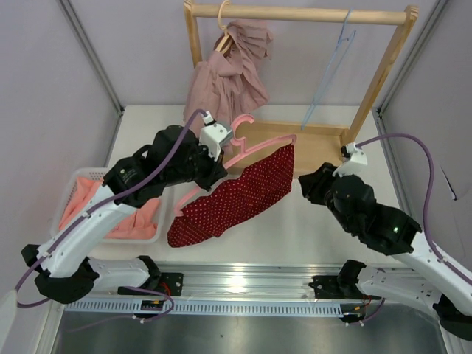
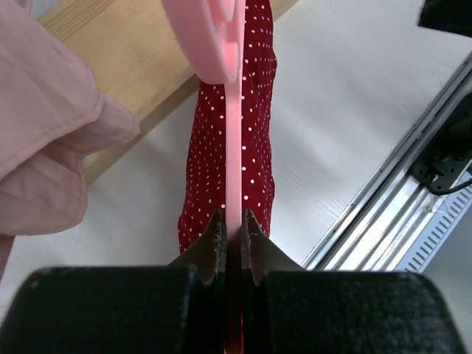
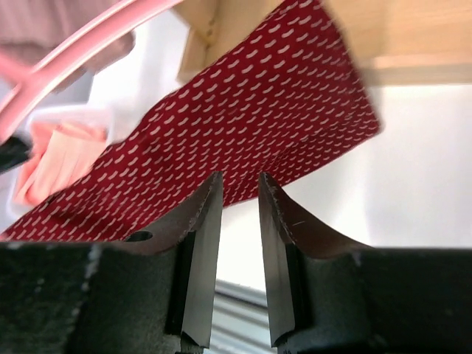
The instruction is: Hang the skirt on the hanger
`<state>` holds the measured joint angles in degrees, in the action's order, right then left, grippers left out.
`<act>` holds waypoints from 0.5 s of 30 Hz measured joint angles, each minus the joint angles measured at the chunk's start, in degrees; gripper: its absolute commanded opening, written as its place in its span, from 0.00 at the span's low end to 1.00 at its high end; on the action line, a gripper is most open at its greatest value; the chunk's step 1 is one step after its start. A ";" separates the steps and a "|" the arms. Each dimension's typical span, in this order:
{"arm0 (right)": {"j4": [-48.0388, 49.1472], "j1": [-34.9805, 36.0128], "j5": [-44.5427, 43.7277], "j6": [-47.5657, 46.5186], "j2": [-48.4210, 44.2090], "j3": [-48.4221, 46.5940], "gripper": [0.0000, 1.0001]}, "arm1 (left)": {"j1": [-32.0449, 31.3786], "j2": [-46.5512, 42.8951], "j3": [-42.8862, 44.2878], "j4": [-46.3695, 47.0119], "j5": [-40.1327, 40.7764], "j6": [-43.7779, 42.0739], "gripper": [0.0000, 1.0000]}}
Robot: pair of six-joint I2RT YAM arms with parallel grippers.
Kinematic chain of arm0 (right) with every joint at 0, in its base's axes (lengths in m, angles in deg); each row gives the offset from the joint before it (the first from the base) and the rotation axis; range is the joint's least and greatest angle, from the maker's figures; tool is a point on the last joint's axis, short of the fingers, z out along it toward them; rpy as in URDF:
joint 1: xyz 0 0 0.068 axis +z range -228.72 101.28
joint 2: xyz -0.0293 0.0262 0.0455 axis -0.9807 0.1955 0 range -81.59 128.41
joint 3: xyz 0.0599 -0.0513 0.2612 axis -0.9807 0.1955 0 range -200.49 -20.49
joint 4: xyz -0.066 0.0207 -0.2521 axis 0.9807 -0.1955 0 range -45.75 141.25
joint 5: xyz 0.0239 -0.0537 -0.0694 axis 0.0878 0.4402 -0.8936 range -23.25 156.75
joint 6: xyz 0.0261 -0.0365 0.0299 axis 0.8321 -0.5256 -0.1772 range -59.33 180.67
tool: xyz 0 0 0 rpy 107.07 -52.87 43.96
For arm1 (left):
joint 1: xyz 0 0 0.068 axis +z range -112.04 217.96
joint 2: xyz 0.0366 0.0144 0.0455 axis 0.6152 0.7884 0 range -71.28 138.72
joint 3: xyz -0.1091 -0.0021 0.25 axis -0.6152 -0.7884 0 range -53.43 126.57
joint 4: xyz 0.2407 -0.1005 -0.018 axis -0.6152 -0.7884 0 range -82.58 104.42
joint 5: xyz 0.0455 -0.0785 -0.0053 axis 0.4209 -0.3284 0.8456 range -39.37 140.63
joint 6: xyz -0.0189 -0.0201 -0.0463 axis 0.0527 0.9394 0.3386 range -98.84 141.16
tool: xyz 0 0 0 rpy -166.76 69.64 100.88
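The skirt (image 1: 236, 199) is dark red with white dots and hangs slanting under the pink hanger (image 1: 259, 146). Its lower left end hangs above the table. My left gripper (image 1: 220, 174) is shut on the hanger's thin bar (image 2: 233, 147), and the skirt (image 2: 210, 147) drapes on both sides of that bar just beyond the fingertips. My right gripper (image 1: 301, 184) is by the skirt's upper right end. In the right wrist view its jaws (image 3: 240, 184) stand open and empty, the skirt (image 3: 243, 110) is just past the tips, and the hanger (image 3: 81, 51) is at the upper left.
A wooden clothes rack (image 1: 383, 81) stands at the back with a dusty-pink garment (image 1: 228, 74) and a thin blue hanger (image 1: 332, 66) on its rail. A white basket (image 1: 74, 188) of pink clothes sits at the left. A metal rail (image 1: 236, 284) runs along the near edge.
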<state>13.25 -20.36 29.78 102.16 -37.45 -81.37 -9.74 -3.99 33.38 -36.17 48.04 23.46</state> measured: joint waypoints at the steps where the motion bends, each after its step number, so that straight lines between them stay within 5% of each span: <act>1: -0.11 -2.32 1.27 -0.74 0.33 -0.61 0.31 | -0.24 0.15 1.14 -0.70 0.48 0.24 0.00; 6: -0.61 -11.56 9.31 -3.65 2.80 -5.27 0.31 | -2.58 2.95 10.29 -5.33 6.36 1.40 0.00; 15: -0.28 -17.92 18.43 -5.79 5.38 -10.12 0.31 | -5.99 14.51 26.97 -12.15 16.06 2.86 0.00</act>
<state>12.97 -38.28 48.20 96.37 -32.07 -91.49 -15.73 10.52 60.35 -48.32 64.11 26.33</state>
